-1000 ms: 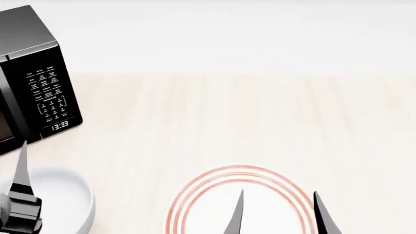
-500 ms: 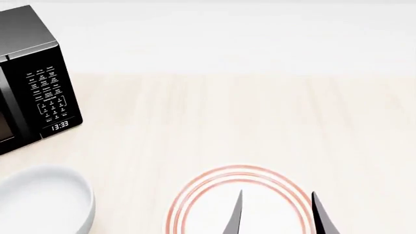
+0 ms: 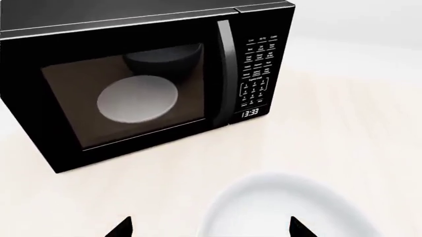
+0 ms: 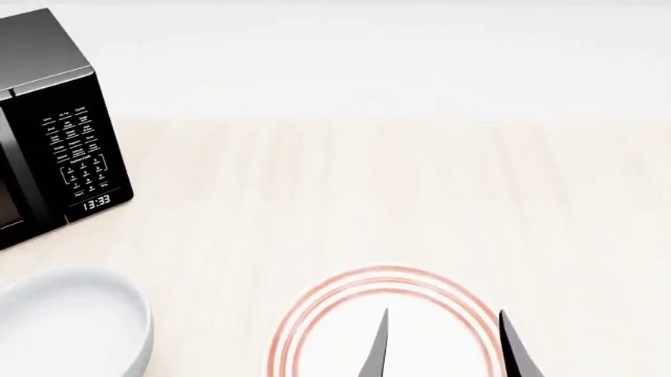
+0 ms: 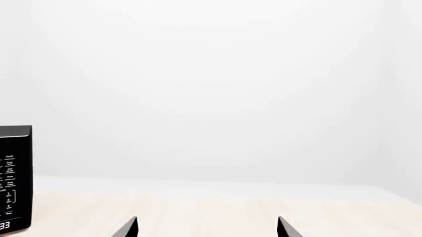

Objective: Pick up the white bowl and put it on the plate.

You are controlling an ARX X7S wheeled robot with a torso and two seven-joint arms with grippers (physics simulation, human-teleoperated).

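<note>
Both claws stand spread, holding nothing: right gripper (image 4: 444, 345) pokes its tips over the plate (image 4: 314, 314) at the head view's bottom centre; left gripper (image 3: 209, 228) shows only in its wrist view. White bowl (image 4: 74, 322) sits bottom left, below the microwave (image 4: 53, 133).

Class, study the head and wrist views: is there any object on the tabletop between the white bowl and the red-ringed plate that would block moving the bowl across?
Nothing visible does. Bare tabletop separates the white bowl from the plate. The microwave stands behind the bowl, off that path.
</note>
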